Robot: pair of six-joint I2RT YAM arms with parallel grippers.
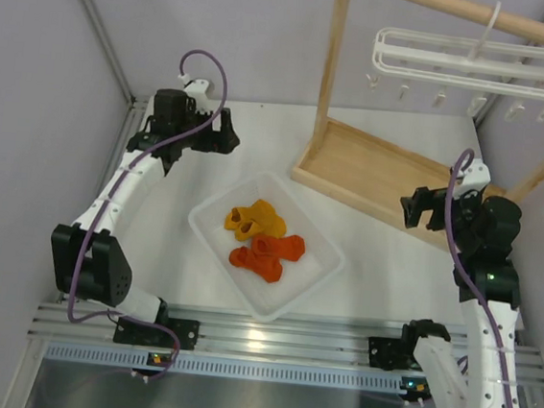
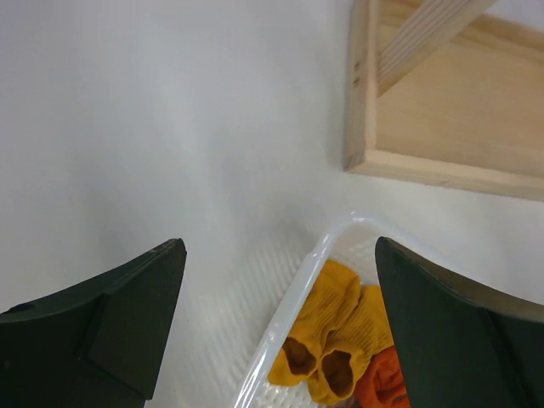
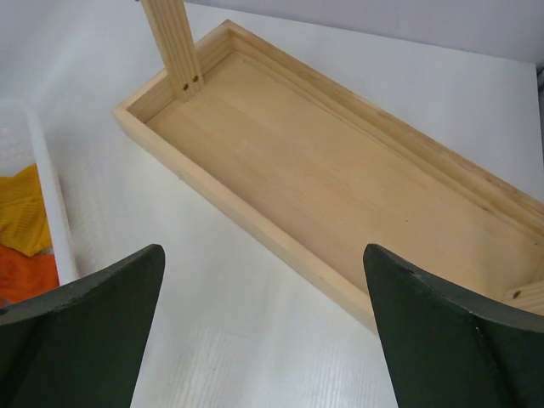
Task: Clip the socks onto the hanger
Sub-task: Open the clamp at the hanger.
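Observation:
Two yellow-orange socks (image 1: 256, 222) and two red-orange socks (image 1: 269, 254) lie bunched in a white tray (image 1: 215, 218) at the table's middle. In the left wrist view the yellow socks (image 2: 336, 336) and a red sock (image 2: 382, 382) show inside the tray's corner. The white barred hanger (image 1: 473, 64) hangs by its hook from the wooden rack's top bar, its clips dangling empty. My left gripper (image 1: 223, 132) is open and empty, above the table left of the tray. My right gripper (image 1: 416, 206) is open and empty, over the rack's base edge.
The wooden rack's base (image 1: 381, 171) and upright post (image 1: 331, 75) stand at the back right. The base also shows in the right wrist view (image 3: 340, 178). Enclosure walls close both sides. An aluminium rail (image 1: 268, 344) runs along the near edge.

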